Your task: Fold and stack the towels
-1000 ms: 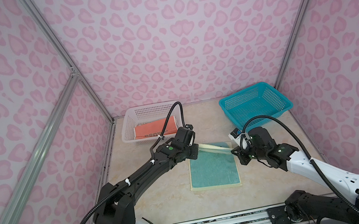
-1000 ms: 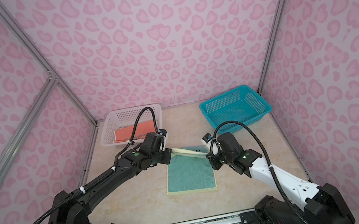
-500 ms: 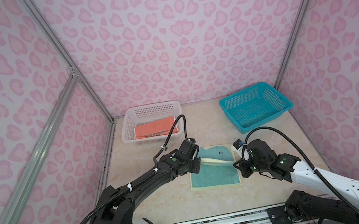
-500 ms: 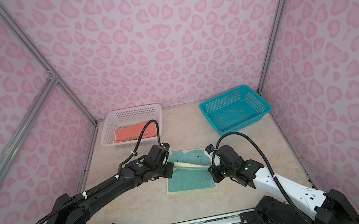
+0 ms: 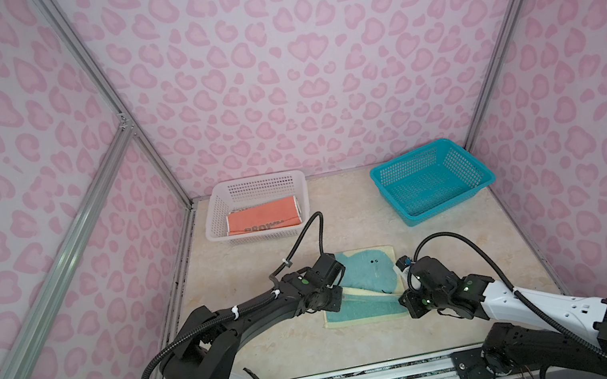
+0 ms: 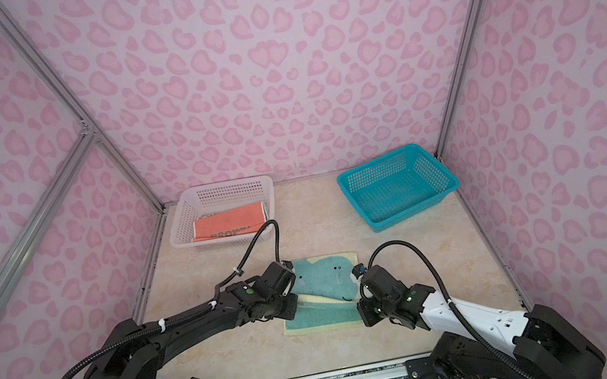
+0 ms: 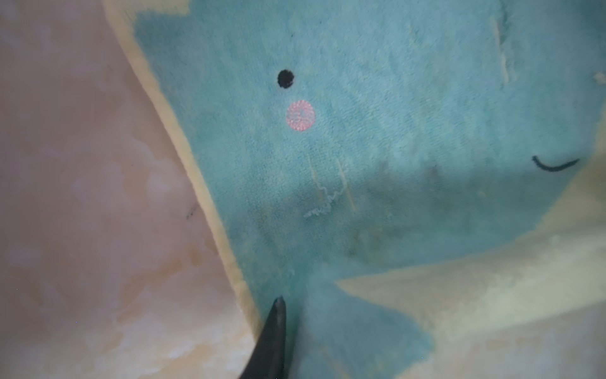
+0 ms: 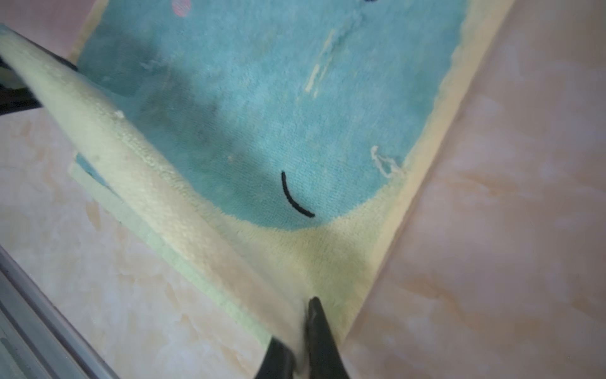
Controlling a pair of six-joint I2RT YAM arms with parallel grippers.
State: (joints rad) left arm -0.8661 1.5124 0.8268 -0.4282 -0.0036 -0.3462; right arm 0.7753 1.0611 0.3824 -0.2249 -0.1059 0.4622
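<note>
Folding teal yellow-backed terry towel [image 5: 368, 269], half done.
Your right gripper [image 8: 296, 328] pinches its corner; left gripper [image 5: 339, 298]: hold unclear; folded orange towel [image 5: 263, 219] already in far-left white plastic basket [image 5: 257, 186].

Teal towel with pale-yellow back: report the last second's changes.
The left tool and right tool carried the lifted edge of the teal towel with pale-yellow back from its far side toward the robot, folding it over; a face print now shows. White plastic basket, orange towel inside and teal plastic basket stayed put.

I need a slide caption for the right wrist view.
Right gripper pinching the pale-yellow corner of the towel.
</note>
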